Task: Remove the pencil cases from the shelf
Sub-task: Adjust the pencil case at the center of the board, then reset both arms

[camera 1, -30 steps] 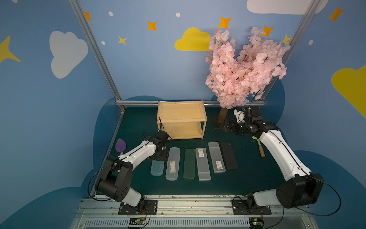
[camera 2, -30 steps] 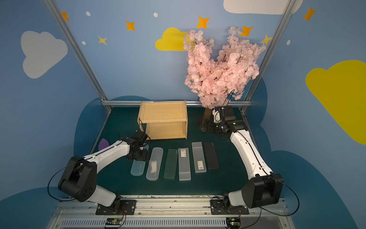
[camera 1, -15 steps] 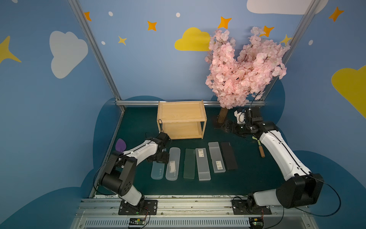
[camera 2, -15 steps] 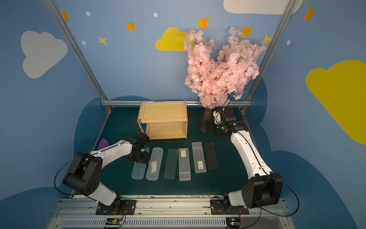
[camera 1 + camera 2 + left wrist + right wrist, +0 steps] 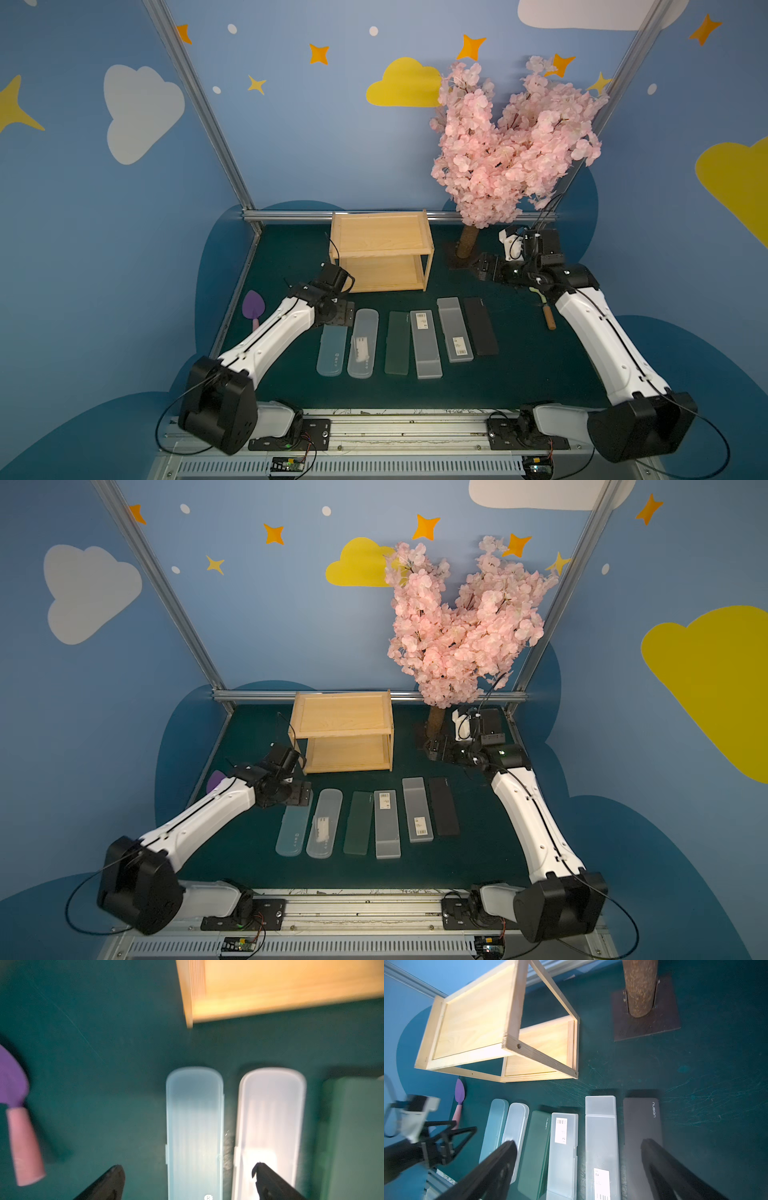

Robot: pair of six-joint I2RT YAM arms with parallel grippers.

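Left hand (image 5: 187,1166) gapes over the light blue case (image 5: 332,351), apparently not touching; right hand (image 5: 579,1141) gapes too.

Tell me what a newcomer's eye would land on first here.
The big pink blossom tree at the back right stands out first. Next, six pencil cases lie side by side on the green mat, in front of the empty wooden shelf. The left gripper hangs open over the light blue case at the row's left end.

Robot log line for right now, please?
shelf empty; six pencil cases on table; left gripper open over light blue case; right gripper open
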